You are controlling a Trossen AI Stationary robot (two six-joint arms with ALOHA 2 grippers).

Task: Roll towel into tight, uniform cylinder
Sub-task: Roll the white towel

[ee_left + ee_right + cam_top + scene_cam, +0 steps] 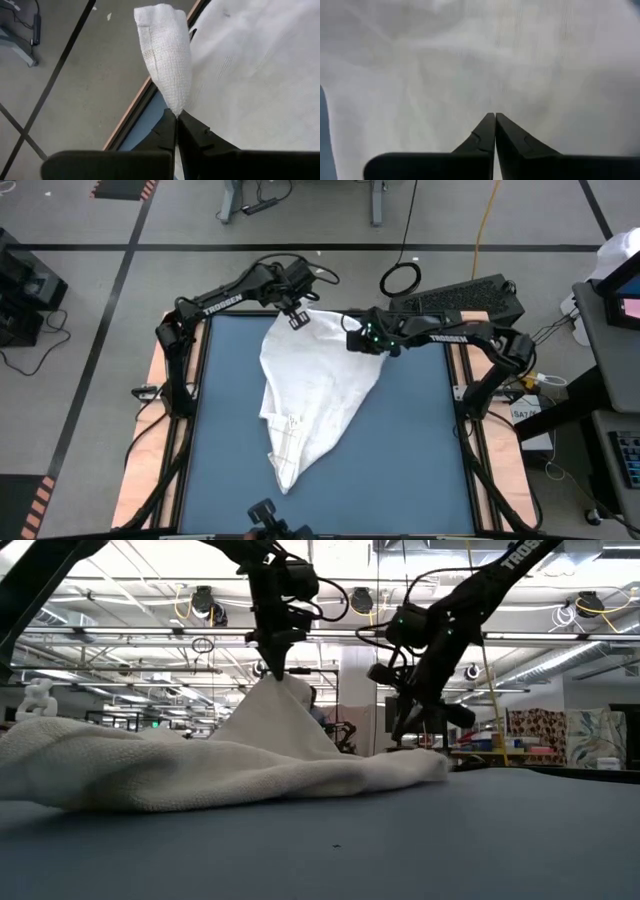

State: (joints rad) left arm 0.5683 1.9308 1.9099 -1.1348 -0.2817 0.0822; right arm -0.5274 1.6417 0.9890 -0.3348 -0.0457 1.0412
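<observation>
The white towel (315, 395) lies crumpled on the blue table (420, 460), wide at the far edge and narrowing to a point near the front (285, 480). My left gripper (297, 318) is shut on the towel's far left corner and holds it raised, so the cloth rises to a peak (277, 672). At the towel's far right corner, my right gripper (375, 345) is shut and slants down, with its tips (495, 115) over the cloth (470, 60). My left gripper pinches the towel's far left corner (175, 102) between its two fingers, slanting down from above. A tuft of the corner (162, 50) sticks out past the fingertips. That corner is lifted clear and the cloth (250, 720) slopes down from it to the table. My right gripper's shut tips are at the towel's surface near its far right edge (425, 755). Whether they touch it or have caught any cloth, I cannot tell.
A wooden rim (160, 380) frames the table. A black keyboard-like device (460, 298) and a cable loop (400, 278) lie beyond the far edge. A camera mount (268, 518) stands at the near edge. Bare blue surface lies to the towel's right and left.
</observation>
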